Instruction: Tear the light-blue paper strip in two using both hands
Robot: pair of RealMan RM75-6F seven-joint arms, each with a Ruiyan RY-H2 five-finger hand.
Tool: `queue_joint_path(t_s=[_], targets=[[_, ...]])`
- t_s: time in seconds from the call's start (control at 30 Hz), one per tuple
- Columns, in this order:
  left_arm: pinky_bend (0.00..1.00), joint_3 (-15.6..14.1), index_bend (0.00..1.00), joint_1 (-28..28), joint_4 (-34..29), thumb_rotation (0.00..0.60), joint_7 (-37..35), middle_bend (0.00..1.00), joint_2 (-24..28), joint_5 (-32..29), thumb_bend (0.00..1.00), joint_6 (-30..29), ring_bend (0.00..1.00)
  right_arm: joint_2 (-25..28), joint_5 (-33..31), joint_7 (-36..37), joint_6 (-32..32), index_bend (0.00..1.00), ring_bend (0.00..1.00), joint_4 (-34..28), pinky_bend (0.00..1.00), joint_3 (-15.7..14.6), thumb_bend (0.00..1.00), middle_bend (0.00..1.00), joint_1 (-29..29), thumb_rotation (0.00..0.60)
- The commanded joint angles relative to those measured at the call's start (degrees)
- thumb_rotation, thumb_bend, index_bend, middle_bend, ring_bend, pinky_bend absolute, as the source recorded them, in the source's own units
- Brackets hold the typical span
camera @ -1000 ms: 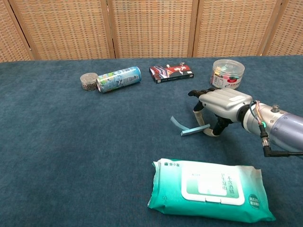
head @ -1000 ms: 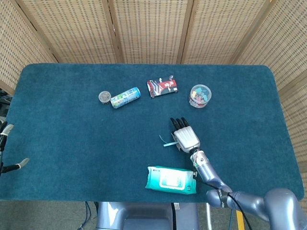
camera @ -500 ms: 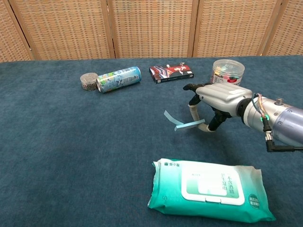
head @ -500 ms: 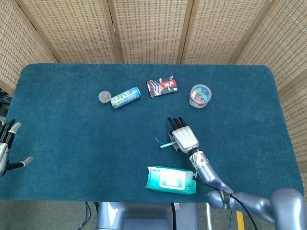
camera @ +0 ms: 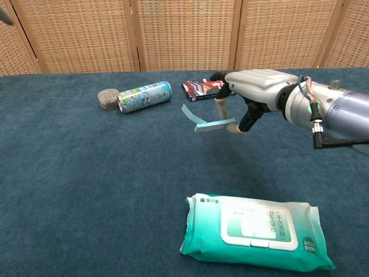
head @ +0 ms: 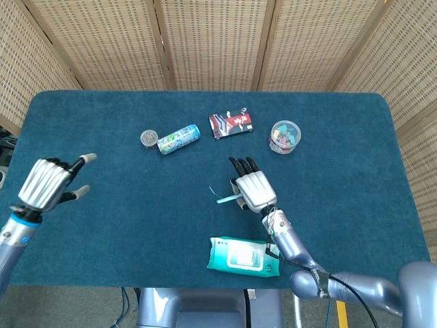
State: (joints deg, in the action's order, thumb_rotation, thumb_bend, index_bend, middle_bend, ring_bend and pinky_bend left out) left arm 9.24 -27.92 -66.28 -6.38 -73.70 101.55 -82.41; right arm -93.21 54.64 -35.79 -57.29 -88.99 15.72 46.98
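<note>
My right hand (camera: 252, 98) raised above the blue table (camera: 86, 190), pinching one end of the light-blue paper strip (camera: 203, 120) with its free end curling left, wipes pack (camera: 253, 232) lying near, can (camera: 145, 96), small tin (camera: 107, 99) and dark packet (camera: 202, 88) at the far side.

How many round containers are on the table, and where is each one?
3. A small grey tin touches the lying can at the back left; a clear tub with colourful contents stands at the back right, beyond the right hand. None appear hidden.

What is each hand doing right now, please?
Left hand: open, holding nothing.
Right hand: pinching the light-blue paper strip, lifted off the table.
</note>
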Motion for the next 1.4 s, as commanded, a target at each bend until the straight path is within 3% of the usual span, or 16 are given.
queue_joint_path(t_s=[0.03,0.2,0.57,0.93,1.4], targets=[[0.96,0.5,0.34,-7.3,5.4,0.6,-2.9,0.96,-6.1,2.4,0.0,4.3,0.98,-0.1,-3.2,-2.9,-1.5,0.62,0.0,-1.9,0.0,1.3,0.52,0.0,1.6,0.6],[0.96,0.6,0.34,-11.2,7.5,0.6,-6.9,0.97,-10.4,-1.0,0.0,9.9,0.98,-1.0,-6.2,-5.6,-3.2,0.62,0.0,-3.1,0.0,1.5,0.52,0.0,2.9,0.6],[0.96,0.1,0.4,-16.5,10.4,0.6,-12.9,0.97,-17.2,-3.6,0.04,12.7,0.98,-3.1,-6.6,-7.2,-5.5,0.62,0.0,-3.9,0.0,1.5,0.52,0.01,5.2,0.6],[0.96,-1.0,0.42,-18.0,7.4,0.6,-16.4,0.97,-19.1,-6.5,0.16,15.2,0.98,-3.9,-8.4,-7.5,-7.2,0.62,0.0,-3.9,0.0,2.3,0.52,0.01,6.3,0.6],[0.96,-0.7,0.46,-19.4,3.3,0.6,-13.7,0.97,-19.5,-9.3,0.34,17.2,0.98,-3.8,-10.0,-7.9,-8.0,0.62,0.0,-4.0,0.0,2.2,0.54,0.01,7.1,0.6]])
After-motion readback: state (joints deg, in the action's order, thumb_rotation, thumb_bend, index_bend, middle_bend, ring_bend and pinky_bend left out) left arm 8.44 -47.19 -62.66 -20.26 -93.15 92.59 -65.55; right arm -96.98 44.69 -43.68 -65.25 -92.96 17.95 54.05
